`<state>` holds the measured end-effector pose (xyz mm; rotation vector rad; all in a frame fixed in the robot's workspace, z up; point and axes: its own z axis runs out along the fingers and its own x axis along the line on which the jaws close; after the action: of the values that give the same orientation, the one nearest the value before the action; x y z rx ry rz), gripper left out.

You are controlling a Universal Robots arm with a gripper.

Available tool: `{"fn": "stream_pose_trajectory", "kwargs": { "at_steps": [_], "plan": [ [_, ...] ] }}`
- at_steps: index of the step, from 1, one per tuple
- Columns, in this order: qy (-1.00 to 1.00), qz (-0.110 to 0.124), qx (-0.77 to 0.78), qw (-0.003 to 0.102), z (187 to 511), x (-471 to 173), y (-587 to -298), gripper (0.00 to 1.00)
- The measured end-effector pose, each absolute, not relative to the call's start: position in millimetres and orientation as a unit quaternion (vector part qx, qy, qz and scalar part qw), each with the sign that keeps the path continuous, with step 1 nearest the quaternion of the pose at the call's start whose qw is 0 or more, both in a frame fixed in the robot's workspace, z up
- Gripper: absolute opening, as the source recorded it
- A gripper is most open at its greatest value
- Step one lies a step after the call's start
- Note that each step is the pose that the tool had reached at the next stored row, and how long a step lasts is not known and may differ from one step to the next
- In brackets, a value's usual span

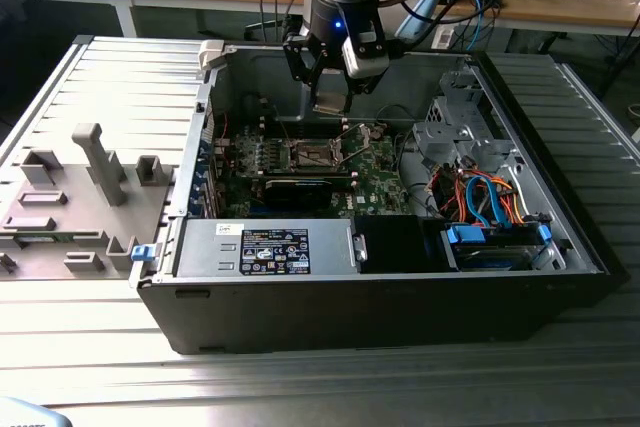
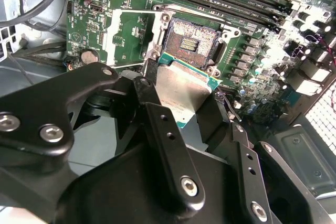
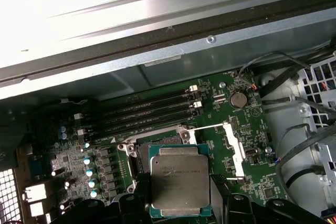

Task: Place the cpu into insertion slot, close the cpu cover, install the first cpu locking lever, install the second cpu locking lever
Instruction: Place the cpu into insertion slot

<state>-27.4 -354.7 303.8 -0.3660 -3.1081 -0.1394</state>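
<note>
My gripper (image 1: 328,99) hangs inside the open computer case, shut on the cpu (image 1: 329,105), well above the green motherboard (image 1: 375,162). In both wrist views the cpu (image 2: 181,93) (image 3: 179,179) is a flat silvery square pinched by its edges between black fingers (image 2: 152,103) (image 3: 131,205). The insertion slot (image 2: 191,38) (image 1: 312,155) lies uncovered below it, its dark centre showing. In the first wrist view the cpu hides most of the slot. A silvery frame, apparently the cpu cover (image 3: 234,150) (image 2: 123,32), stands swung open at one side of the slot.
Long black memory slots (image 3: 147,111) run beside the socket. A drive cage with orange and blue cables (image 1: 480,197) fills the case at the exterior view's right. The power supply (image 1: 265,247) sits along the front. Case walls (image 1: 260,72) surround the board. A grey fixture tray (image 1: 70,197) lies outside.
</note>
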Motion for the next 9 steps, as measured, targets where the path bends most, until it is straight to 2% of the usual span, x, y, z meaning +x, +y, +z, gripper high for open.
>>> {"fn": "stream_pose_trajectory", "kwargs": {
  "at_steps": [9],
  "plan": [
    [-0.992,-0.045,-0.120,0.004,303.5,-27.4,-354.7,0.55]
  ]
}}
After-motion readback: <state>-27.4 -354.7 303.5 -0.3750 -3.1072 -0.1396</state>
